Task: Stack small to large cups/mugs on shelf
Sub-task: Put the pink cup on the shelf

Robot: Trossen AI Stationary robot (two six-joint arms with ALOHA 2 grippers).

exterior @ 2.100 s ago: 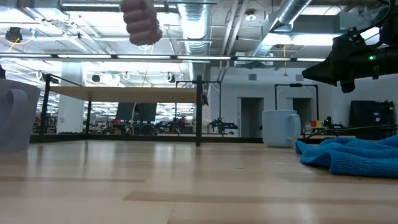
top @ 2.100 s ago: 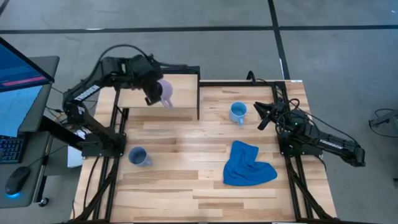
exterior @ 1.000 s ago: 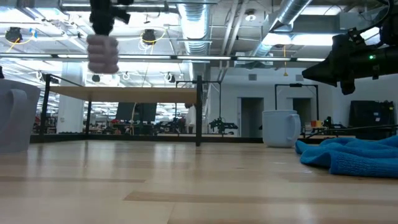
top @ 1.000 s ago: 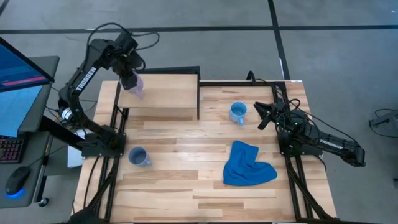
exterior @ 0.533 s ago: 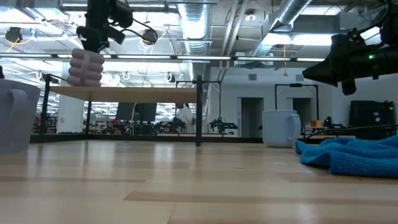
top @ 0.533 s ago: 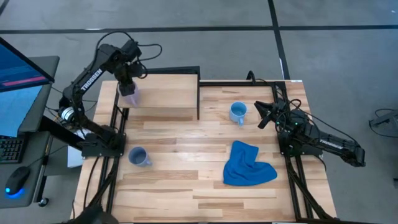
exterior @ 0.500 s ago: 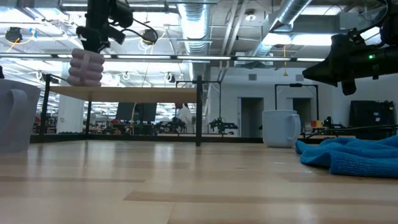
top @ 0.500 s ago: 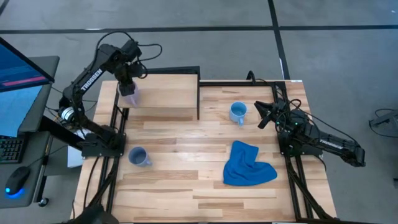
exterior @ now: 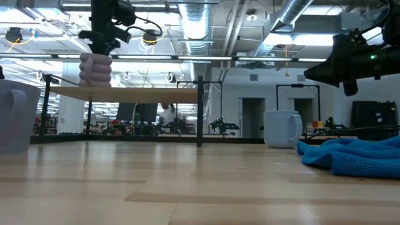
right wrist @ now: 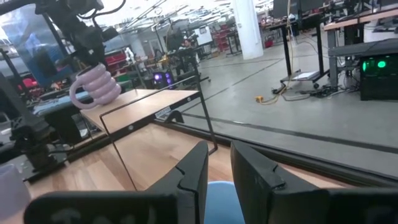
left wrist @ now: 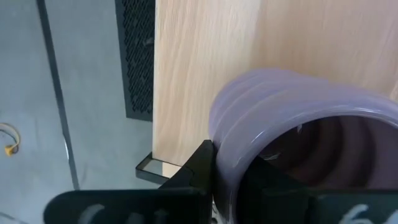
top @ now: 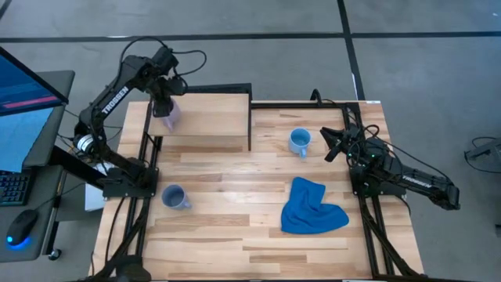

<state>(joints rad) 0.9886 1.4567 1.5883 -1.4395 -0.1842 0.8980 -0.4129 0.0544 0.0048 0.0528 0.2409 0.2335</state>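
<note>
Slatted wooden tabletop carries the shelf at its far left corner. A blue cloth lies near the right side. Left gripper clamps the pale purple mug at the shelf's left end. Right gripper, fingers slightly parted and empty, waits beside the bright light blue mug. The grey-blue mug stands on the tabletop's left side.

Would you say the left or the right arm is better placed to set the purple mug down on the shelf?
Left. The left gripper grips the purple mug just above the shelf. The right gripper sits far off by the light blue mug.
</note>
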